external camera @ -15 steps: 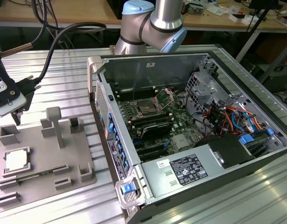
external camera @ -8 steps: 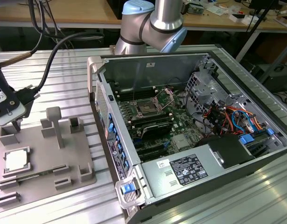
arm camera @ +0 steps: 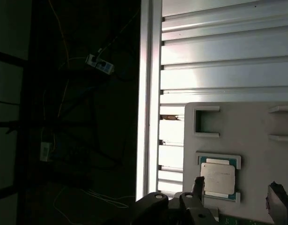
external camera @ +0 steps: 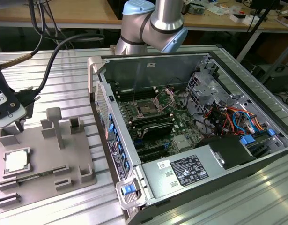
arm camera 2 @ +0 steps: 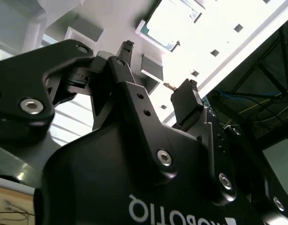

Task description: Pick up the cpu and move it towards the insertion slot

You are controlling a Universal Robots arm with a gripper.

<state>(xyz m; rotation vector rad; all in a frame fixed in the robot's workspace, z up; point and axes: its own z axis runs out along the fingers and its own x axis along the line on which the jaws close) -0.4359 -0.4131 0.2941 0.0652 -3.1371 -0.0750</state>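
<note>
A slatted aluminium counter [external camera: 64,65] carries a grey fixture plate [external camera: 40,152] with raised blocks and a T-shaped post [external camera: 55,123] at the exterior view's left. Just beside the plate lies an open computer case [external camera: 148,70]. Inside the case a silver labelled power-supply box [external camera: 186,171] fills the near end, long black memory slots [external camera: 152,126] lie mid-case, and orange and blue cables [external camera: 228,116] bunch beside the metal drive cage [external camera: 204,89]; a wooden counter [external camera: 64,14] stands behind.

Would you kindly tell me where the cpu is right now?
In the exterior view, the cpu lies in a recess of the grey fixture plate at the exterior view's left, outside the computer case, near the end effector.
</note>
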